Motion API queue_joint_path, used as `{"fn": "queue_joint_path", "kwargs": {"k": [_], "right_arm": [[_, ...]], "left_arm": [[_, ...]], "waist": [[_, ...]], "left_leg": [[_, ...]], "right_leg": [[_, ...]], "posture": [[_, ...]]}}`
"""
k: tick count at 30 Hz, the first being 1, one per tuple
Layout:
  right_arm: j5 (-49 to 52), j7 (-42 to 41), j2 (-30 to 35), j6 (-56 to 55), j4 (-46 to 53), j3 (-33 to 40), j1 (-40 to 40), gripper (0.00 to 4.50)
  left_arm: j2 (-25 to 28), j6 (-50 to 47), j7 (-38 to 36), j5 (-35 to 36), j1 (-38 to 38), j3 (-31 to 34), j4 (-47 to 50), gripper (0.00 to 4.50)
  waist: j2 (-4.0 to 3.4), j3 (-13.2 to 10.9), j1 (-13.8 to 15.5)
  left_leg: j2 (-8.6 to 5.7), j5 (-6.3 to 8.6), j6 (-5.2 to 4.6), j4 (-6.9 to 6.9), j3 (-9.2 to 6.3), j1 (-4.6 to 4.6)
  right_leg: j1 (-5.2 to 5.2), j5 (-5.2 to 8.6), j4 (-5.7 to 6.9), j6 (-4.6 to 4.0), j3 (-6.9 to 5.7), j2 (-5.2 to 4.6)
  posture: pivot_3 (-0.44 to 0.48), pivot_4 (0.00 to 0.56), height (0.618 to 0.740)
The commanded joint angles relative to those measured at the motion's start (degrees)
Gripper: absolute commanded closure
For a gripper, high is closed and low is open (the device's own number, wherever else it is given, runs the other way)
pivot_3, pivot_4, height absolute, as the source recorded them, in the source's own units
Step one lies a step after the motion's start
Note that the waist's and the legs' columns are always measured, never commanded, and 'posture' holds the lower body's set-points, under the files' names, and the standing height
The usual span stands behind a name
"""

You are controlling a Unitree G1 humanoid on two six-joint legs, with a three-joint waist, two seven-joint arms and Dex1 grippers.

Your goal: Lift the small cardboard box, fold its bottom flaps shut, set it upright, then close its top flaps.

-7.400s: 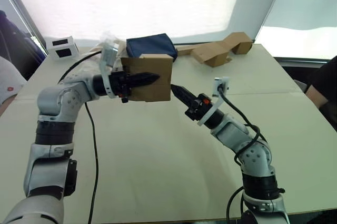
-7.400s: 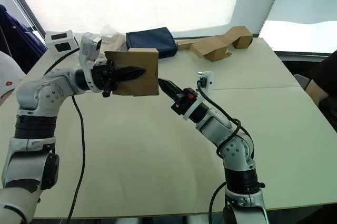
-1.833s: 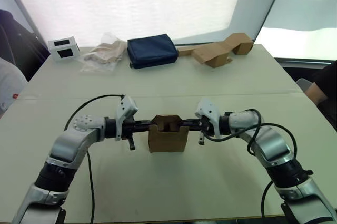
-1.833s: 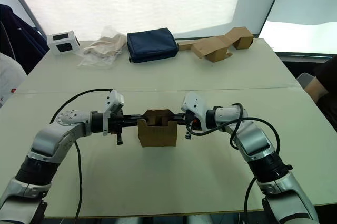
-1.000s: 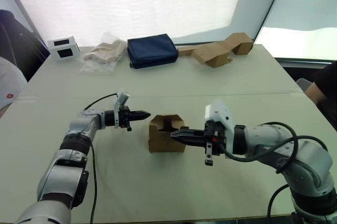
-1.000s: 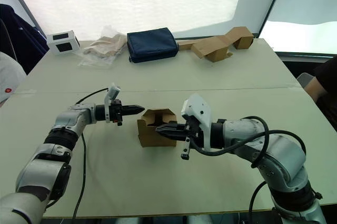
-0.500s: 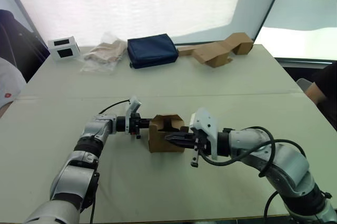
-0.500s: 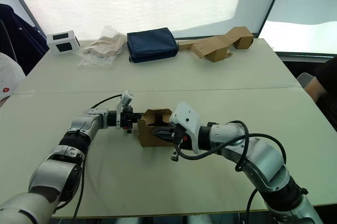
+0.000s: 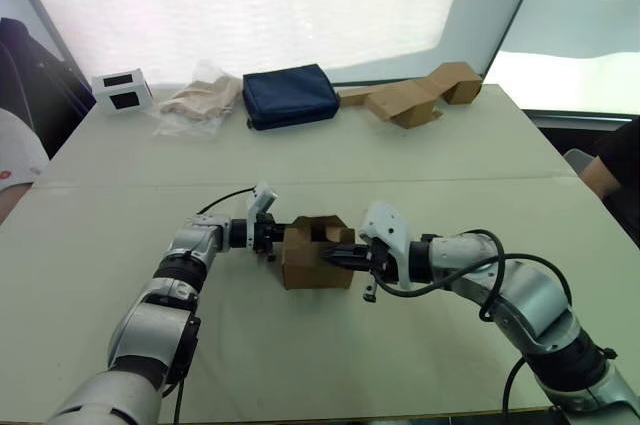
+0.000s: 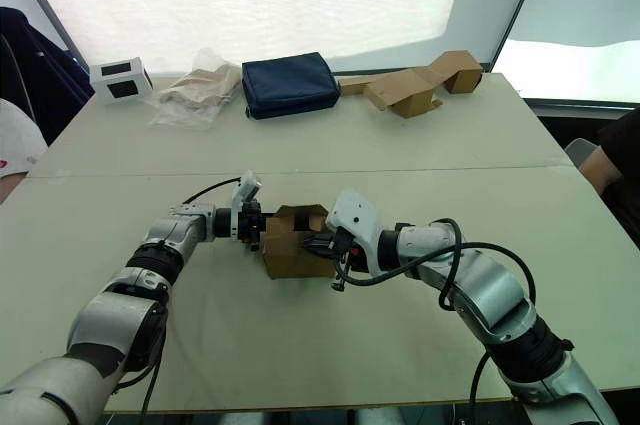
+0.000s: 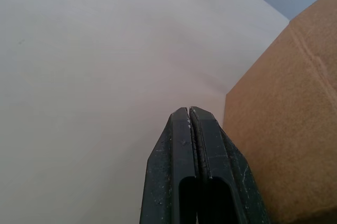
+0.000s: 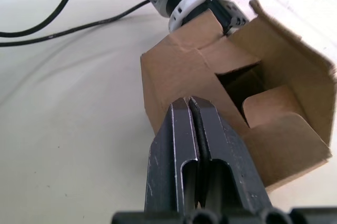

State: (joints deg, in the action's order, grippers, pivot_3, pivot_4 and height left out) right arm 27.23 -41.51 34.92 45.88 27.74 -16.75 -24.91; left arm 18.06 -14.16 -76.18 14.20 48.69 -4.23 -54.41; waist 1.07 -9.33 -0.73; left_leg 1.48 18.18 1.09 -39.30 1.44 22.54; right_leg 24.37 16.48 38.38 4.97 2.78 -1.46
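Observation:
The small cardboard box [image 9: 312, 265] stands upright on the table, near its middle. Its top flaps [image 12: 231, 55] lean inward around a dark opening; the bottom flaps are hidden underneath. My left gripper [image 9: 280, 237] is shut, its fingers behind the box, along its far wall. From the other side my right gripper [image 9: 334, 256] is shut too, its tips pressed on the box's right upper edge next to a flap [image 12: 184, 71]. Neither gripper holds anything.
Along the far edge lie a white box with black panels [image 9: 120, 90], a crumpled plastic bag [image 9: 195, 103], a navy pouch [image 9: 290, 95] and bent cardboard pieces [image 9: 415, 95]. A person sits at the left edge [image 9: 15, 160], another at the right [image 9: 610, 170].
The box, once held in the air, now stands on the table. In the last half second my left gripper slid right along its far wall and my right gripper drew back slightly to the right.

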Motion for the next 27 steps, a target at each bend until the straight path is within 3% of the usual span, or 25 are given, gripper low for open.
{"fn": "queue_joint_path", "kwargs": {"k": [1,6,8,11,16,21,27], "right_arm": [[-0.5,-0.5,-0.7,-0.5,-0.2,0.1,-1.0,4.50],[-1.3,-1.0,-1.3,-0.9,-1.3,-0.3,-1.2,4.50],[-1.4,-1.3,-1.6,-0.9,-1.4,-0.2,-1.5,4.50],[-1.0,-2.1,-2.5,-1.2,-1.9,0.3,-2.5,4.50],[-0.9,-3.0,-3.2,-1.4,-1.8,0.5,-3.1,4.50],[-1.4,-3.7,-3.8,-2.4,-3.2,0.1,-3.4,4.50],[-2.3,-4.1,-4.9,-3.2,-4.4,-0.5,-3.3,4.50]], "left_arm": [[-0.6,0.8,-0.1,0.1,-0.7,0.9,1.8,4.49],[0.3,2.0,1.7,-0.4,-2.0,2.0,2.9,4.49],[1.2,4.4,5.7,-0.1,-1.9,4.0,3.1,4.49],[5.4,2.5,8.2,2.1,-3.7,7.8,10.1,4.49],[13.4,-15.8,7.3,11.0,-17.6,9.4,42.8,4.49],[18.4,-31.0,11.8,21.8,-27.9,11.9,67.0,4.49],[18.1,-36.6,17.4,27.1,-32.0,11.7,75.6,4.49]], "waist": [[0.00,0.0,0.0],[0.00,0.0,0.0],[0.00,0.0,-0.1],[0.00,0.0,-0.7],[-0.03,0.0,-0.6],[0.00,0.0,0.1],[0.00,0.0,-0.1]], "left_leg": [[0.00,0.00,0.00,0.00,0.00,0.00],[0.01,0.00,0.00,0.00,-0.01,-0.01],[0.01,0.00,0.00,0.00,-0.01,-0.01],[0.10,0.00,0.00,0.00,0.00,-0.02],[0.16,-0.01,0.01,0.08,-0.01,-0.02],[0.06,-0.01,0.02,0.02,-0.08,-0.02],[0.08,-0.01,0.02,0.03,-0.09,-0.04]], "right_leg": [[0.00,0.00,0.00,0.00,0.00,0.00],[0.00,0.00,0.01,0.00,0.00,0.01],[0.00,0.00,0.01,0.00,0.00,0.00],[0.02,0.00,0.04,0.00,0.03,-0.01],[0.08,0.00,0.07,-0.01,0.05,-0.05],[-0.03,0.00,0.06,-0.01,0.06,-0.31],[-0.05,0.00,0.03,-0.01,0.05,-0.24]], "posture": [[0.000,0.150,0.740],[0.000,0.150,0.740],[0.000,0.150,0.740],[0.000,0.150,0.740],[0.000,0.150,0.740],[0.000,0.150,0.740],[0.000,0.150,0.740]]}}
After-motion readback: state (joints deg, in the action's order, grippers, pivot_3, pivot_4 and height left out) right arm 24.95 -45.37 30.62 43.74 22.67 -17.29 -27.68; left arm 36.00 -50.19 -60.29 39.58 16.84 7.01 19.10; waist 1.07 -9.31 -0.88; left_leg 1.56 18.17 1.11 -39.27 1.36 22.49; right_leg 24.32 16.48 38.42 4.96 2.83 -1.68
